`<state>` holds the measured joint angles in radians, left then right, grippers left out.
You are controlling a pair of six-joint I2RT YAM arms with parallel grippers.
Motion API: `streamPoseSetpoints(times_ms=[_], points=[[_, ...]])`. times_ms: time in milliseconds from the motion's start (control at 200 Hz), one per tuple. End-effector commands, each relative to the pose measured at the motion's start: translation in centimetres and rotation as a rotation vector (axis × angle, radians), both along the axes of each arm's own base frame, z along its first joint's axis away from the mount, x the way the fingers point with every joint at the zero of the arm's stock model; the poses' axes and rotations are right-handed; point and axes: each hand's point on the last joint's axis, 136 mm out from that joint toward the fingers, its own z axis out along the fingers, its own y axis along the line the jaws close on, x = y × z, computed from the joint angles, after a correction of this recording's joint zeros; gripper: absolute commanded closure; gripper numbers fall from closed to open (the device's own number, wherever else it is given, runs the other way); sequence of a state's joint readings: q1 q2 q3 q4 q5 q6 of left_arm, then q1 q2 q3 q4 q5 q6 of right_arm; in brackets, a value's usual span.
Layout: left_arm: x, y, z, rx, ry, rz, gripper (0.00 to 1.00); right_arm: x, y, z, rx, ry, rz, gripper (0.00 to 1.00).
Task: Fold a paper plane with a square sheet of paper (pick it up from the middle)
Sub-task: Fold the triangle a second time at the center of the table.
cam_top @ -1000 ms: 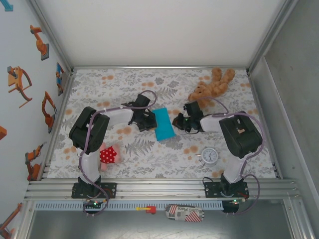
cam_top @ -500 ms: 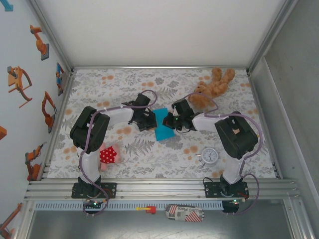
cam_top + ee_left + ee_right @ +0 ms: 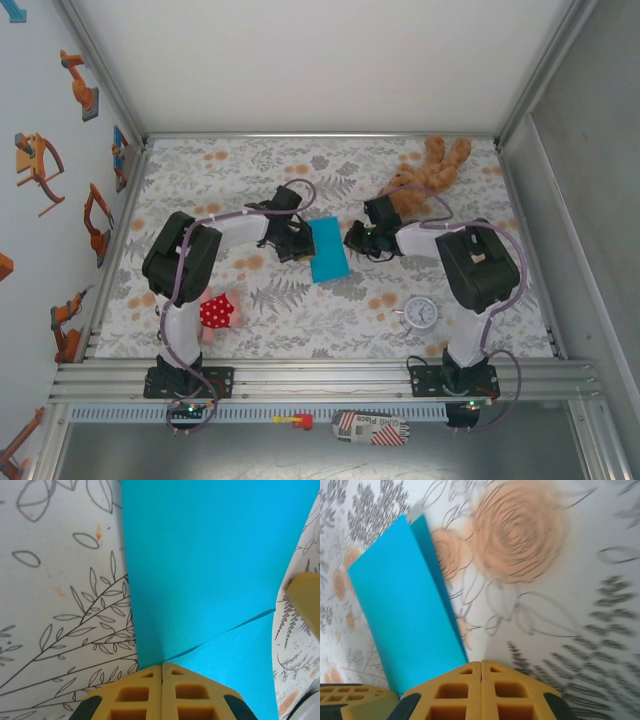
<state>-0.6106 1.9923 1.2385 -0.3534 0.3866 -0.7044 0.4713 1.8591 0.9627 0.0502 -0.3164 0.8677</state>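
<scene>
The square sheet of paper (image 3: 329, 249) lies on the flowered table, folded into a narrow turquoise rectangle of two layers. In the left wrist view the paper (image 3: 210, 565) has a loose flap edge slanting across it. My left gripper (image 3: 298, 243) is shut, and its tips (image 3: 161, 666) rest at the sheet's left edge. My right gripper (image 3: 358, 240) is shut too and stands just off the sheet's right edge. In the right wrist view its tips (image 3: 481, 664) sit on the cloth beside the paper (image 3: 405, 615).
A brown teddy bear (image 3: 425, 175) lies at the back right, close behind the right gripper. A small round white clock (image 3: 421, 313) sits at the front right. A red polka-dot object (image 3: 216, 312) lies by the left arm's base. Walls close in the table's sides.
The right gripper slid left onto the paper's right edge, then drew back to the right, off the sheet. The left gripper and the paper stayed where they were.
</scene>
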Motion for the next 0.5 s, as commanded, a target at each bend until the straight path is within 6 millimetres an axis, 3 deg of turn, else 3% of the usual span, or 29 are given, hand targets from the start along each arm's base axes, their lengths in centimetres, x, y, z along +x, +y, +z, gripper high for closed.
streamPoseSetpoints(times_ms=[0,160,275,496], points=[[-0.5,3.1,-3.9,0.165,0.036,-0.036,1.0,-0.2,-0.3,2.7,-0.034,-0.082,0.02,1.0],[0.3,2.3,-3.1,0.134,0.005,-0.098,1.0,-1.7,2.2,4.4,0.018,-0.106,0.103,1.0],[0.5,1.9,-3.0,0.11,0.004,-0.122,1.0,-2.8,4.3,3.6,0.088,-0.057,0.138,1.0],[0.3,1.8,-2.9,0.093,0.011,-0.135,1.0,-3.0,5.9,1.7,0.148,0.001,0.155,1.0]])
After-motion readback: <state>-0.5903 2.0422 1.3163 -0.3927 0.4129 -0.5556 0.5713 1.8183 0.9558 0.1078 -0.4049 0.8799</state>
